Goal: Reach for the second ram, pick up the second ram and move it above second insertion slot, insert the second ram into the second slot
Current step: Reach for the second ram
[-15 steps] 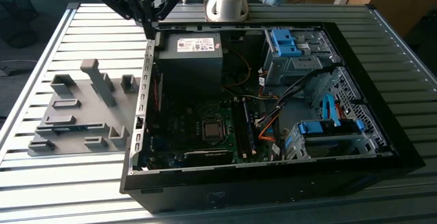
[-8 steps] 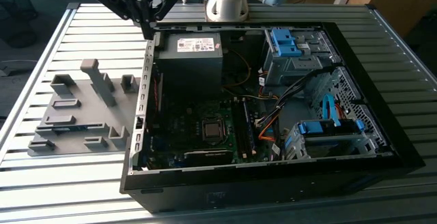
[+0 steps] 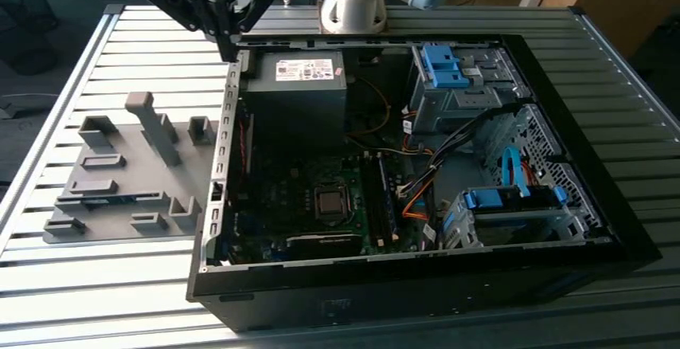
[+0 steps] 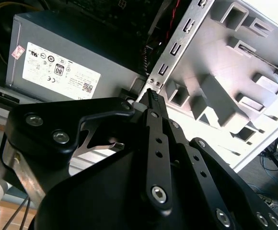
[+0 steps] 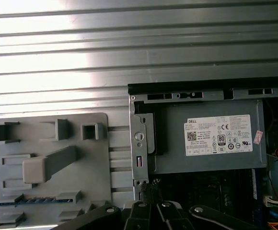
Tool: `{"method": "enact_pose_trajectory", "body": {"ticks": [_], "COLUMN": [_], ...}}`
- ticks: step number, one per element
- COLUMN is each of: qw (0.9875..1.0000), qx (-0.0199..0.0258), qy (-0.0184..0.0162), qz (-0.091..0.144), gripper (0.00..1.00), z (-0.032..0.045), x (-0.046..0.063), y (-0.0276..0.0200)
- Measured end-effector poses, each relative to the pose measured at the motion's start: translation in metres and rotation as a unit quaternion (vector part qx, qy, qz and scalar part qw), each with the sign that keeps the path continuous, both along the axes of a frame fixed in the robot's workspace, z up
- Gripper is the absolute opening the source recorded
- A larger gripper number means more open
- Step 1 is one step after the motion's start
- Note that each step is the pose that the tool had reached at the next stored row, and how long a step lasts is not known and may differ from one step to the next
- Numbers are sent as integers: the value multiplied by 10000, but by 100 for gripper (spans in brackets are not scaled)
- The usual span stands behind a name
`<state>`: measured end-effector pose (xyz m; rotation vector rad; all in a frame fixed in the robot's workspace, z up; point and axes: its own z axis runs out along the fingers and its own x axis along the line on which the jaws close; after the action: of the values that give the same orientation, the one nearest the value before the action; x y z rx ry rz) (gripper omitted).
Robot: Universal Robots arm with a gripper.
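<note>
"Where's the thin blue-green ram stick [image 3: 115, 198]?"
"Lying in the grey plastic tray [image 3: 138, 148], on the exterior view's left."
"And the black gripper [image 3: 229, 52]?"
"Upper left, by the black computer case [image 3: 425, 293], fingers pinched together, holding nothing."

We read this as a robotics lab or workshop: slatted metal desk [image 3: 107, 285], robot arm base [image 3: 354, 6] at its edge, opened computer case [image 3: 425, 297] with bare motherboard [image 3: 308, 229], grey parts fixture [image 3: 117, 205] beside it.
</note>
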<state>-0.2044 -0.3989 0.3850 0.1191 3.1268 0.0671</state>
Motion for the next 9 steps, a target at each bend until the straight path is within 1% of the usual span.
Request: {"method": "enact_pose_trajectory", "body": {"ticks": [9], "qw": [10000], "qx": [0], "qy": [0], "qz": [0], "gripper": [11], "z": [0], "x": [-19], "y": [0]}}
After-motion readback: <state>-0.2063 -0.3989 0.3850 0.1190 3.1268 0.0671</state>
